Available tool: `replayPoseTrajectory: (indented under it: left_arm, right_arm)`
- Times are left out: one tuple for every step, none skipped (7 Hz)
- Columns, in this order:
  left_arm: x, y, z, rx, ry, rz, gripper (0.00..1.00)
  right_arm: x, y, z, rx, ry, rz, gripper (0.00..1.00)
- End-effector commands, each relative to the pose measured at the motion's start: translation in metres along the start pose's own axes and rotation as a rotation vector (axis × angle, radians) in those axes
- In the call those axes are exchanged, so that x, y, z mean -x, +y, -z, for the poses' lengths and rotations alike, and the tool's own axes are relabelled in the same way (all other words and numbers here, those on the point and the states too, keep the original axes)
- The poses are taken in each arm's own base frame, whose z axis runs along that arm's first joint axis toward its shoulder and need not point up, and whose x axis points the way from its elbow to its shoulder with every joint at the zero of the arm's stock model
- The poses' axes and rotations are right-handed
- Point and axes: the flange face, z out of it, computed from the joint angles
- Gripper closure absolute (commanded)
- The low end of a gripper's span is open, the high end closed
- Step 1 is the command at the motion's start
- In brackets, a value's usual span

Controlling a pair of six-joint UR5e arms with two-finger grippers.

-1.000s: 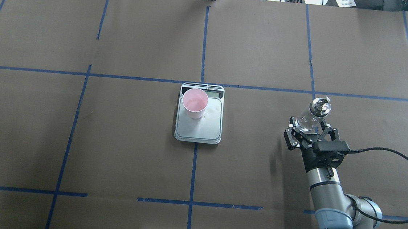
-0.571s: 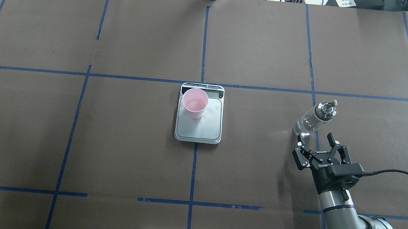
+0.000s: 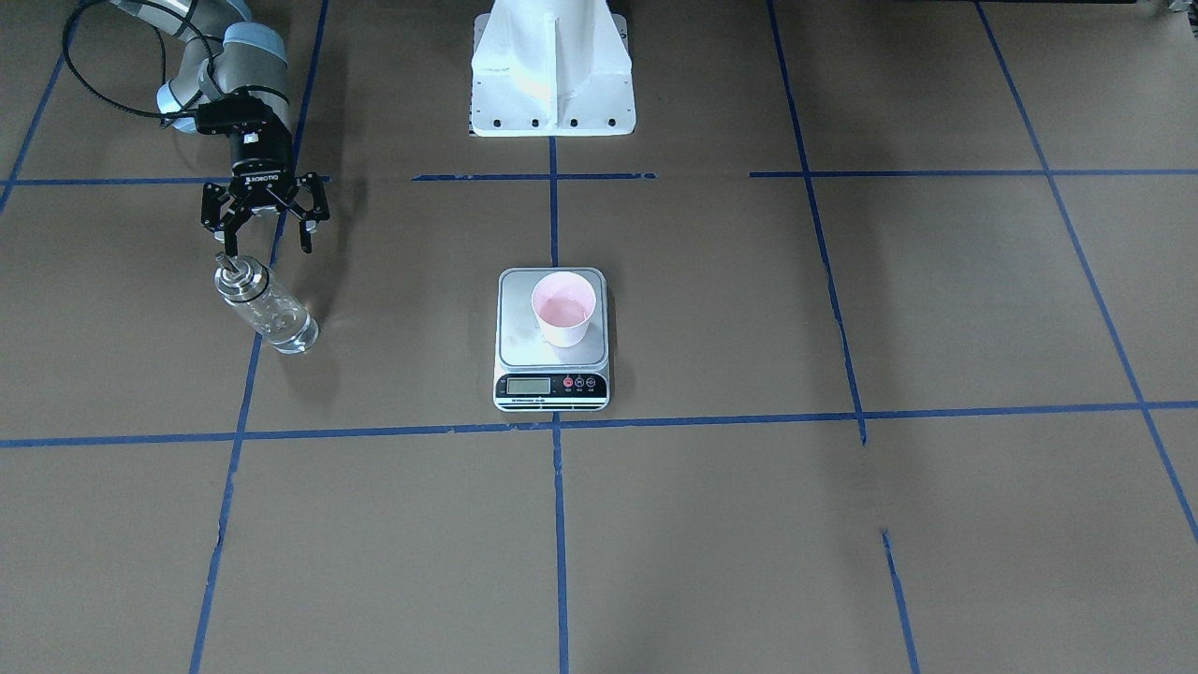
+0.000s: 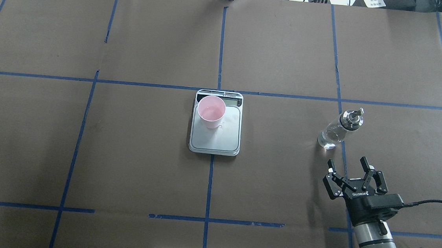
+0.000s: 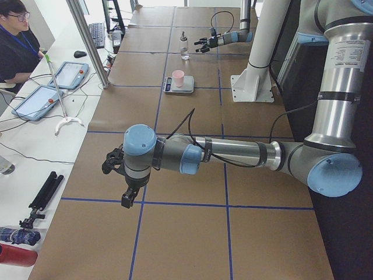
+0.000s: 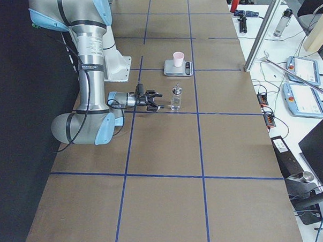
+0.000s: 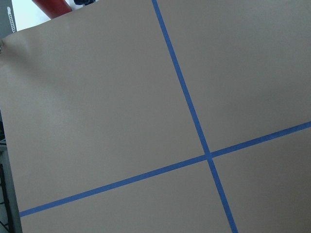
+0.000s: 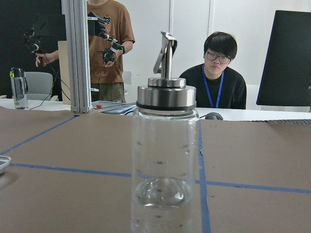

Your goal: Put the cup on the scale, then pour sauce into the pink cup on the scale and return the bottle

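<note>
The pale pink cup (image 4: 211, 111) (image 3: 562, 309) stands on the back left part of the silver scale (image 4: 215, 141) (image 3: 522, 332) at the table's middle. The clear glass bottle (image 4: 337, 129) (image 3: 267, 314) (image 8: 165, 160) stands alone on the paper to the right, with a little sauce (image 8: 164, 191) at its bottom. My right gripper (image 4: 347, 161) (image 3: 265, 245) is open, a short way in front of the bottle and facing it, holding nothing. My left gripper (image 5: 118, 182) shows only in the exterior left view, over bare paper; I cannot tell its state.
The white robot base (image 3: 552, 65) stands on my side of the scale. Blue tape lines cross the brown paper. Two people (image 8: 221, 73) are beyond the table's far edge. A side table (image 5: 55, 87) with tablets and cables runs along that edge.
My right gripper has let go of the bottle and drawn back toward the robot. The bottle now stands free on the table. Cup and scale have not moved.
</note>
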Motion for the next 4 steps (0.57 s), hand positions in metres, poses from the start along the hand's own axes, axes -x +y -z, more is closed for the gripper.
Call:
replayPoseTrajectory:
  left_arm:
    - [0.000, 0.001, -0.001, 0.001, 0.001, 0.000, 0.00]
    - [0.000, 0.001, 0.000, -0.001, 0.000, -0.004, 0.00]
    - [0.000, 0.001, 0.000, -0.001, 0.000, -0.004, 0.00]
    - [0.000, 0.001, 0.000, -0.001, 0.000, -0.004, 0.00]
  right_arm:
    - [-0.065, -0.014, 0.016, 0.003, -0.053, -0.004, 0.00]
    - [-0.071, -0.020, 0.018, 0.001, -0.079, -0.009, 0.00]
    - [-0.077, -0.027, 0.006, 0.009, -0.084, -0.017, 0.00]
    - [-0.089, -0.039, -0.014, 0.020, -0.086, -0.019, 0.00]
